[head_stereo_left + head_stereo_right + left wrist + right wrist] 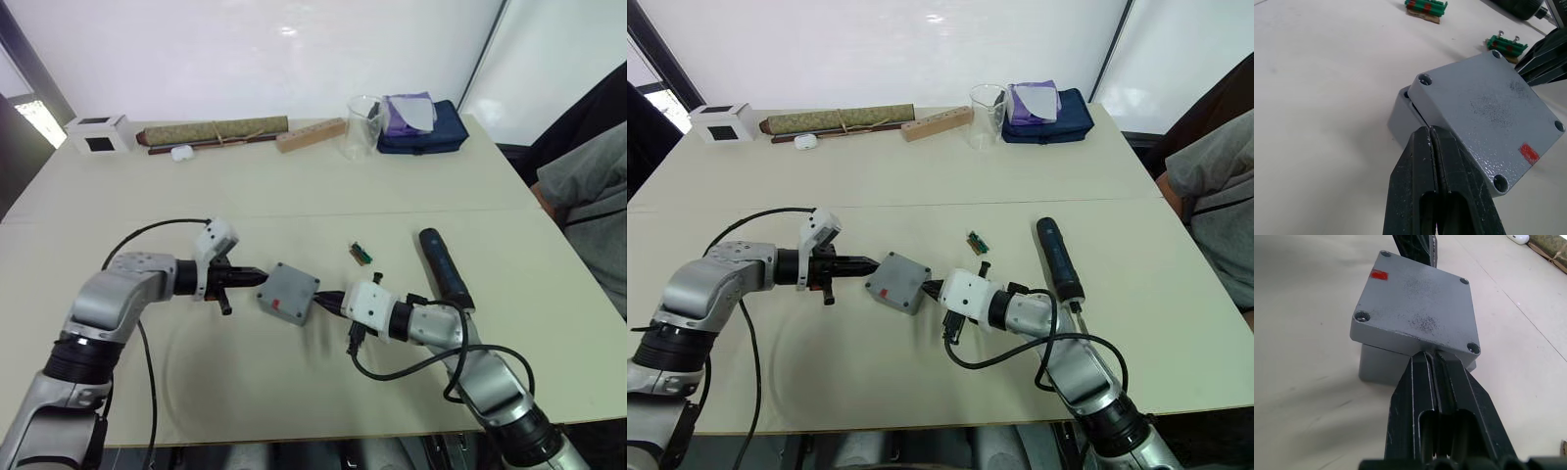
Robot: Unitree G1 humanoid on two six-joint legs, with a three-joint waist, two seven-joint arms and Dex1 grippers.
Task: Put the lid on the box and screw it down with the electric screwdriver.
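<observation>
The grey lid [290, 288] with a red sticker lies on top of the grey box [1399, 113], turned a little askew so its corners overhang. My left gripper [261, 277] is shut, holding nothing, with its tip against the lid's left edge [1449, 132]. From the opposite side my right gripper [324, 302] is also shut and empty, its tip touching the lid's right edge [1420, 340]. The dark electric screwdriver [444, 266] lies flat on the table just beyond my right arm.
A small green terminal piece [361, 255] lies just behind the box. Along the far edge stand a white cube [99, 132], a rolled olive mat [211, 130], a wooden block [311, 134], a clear cup [363, 127] and a blue pouch [421, 125]. A person [588, 196] sits at the right.
</observation>
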